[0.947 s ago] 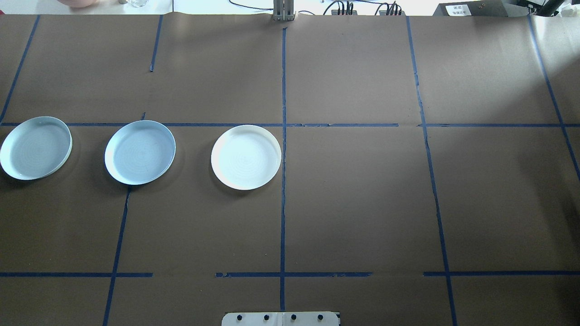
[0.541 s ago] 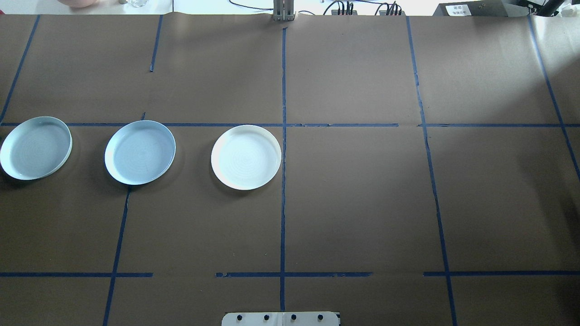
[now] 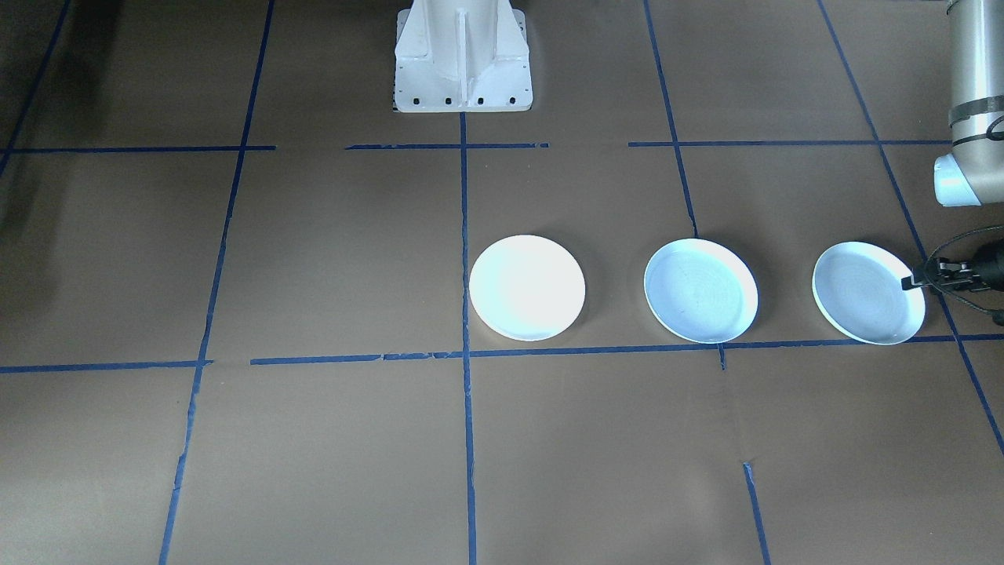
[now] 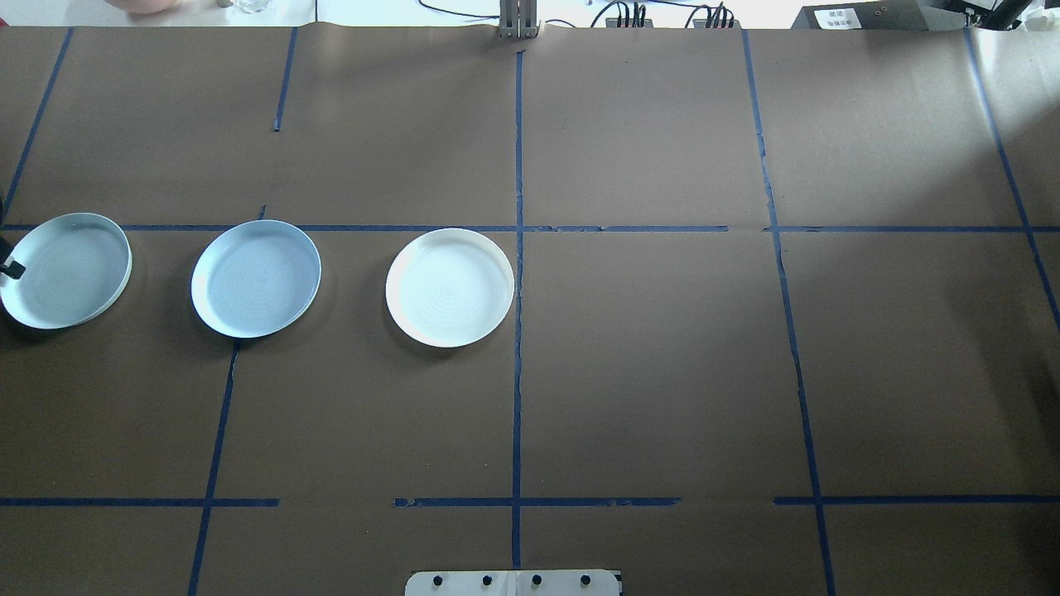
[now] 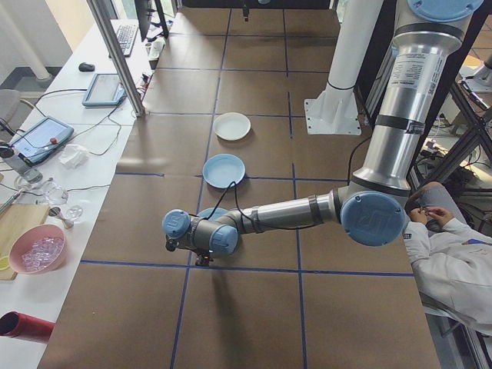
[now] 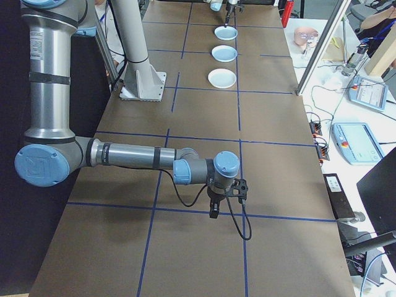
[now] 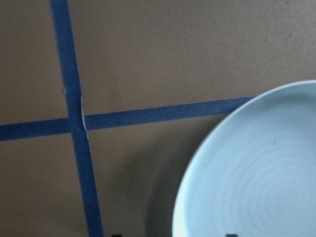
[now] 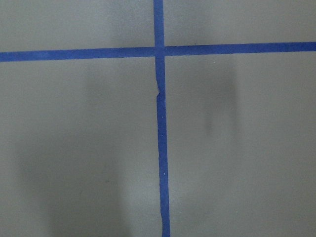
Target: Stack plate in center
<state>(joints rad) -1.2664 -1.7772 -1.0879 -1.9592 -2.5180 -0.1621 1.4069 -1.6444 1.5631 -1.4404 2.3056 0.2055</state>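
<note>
Reaching low over the brown paper-covered table [image 4: 662, 372] with the left arm and setting the black two-finger left gripper [image 3: 914, 281] at the outer edge of the pale blue round shallow end plate [image 3: 868, 292], last in a row of three. Holding the jaws spread apart there, with one fingertip [image 4: 12, 266] over the plate's inside just past the rim, and the rim running between the two finger ends in the left wrist view (only dark slivers of them showing at the bottom edge). Not yet lifting anything, the end plate lying flat on the paper.

Leaving the round white shallow plate with faint concentric rings [image 4: 450, 287] flat on the table, just beside the blue tape centre line [image 4: 517, 372] on the left arm's side, and close to a crossing line of tape. Showing a second pale blue round plate [image 4: 256, 278] between the two, apart from both.

Hanging the right gripper [image 6: 213, 213] fingers-down near a crossing of tape lines at the opposite end of the table, well apart from all three plates. Impossible to tell from that side view whether its fingers are apart or together, the right wrist view giving only paper and tape.
</note>
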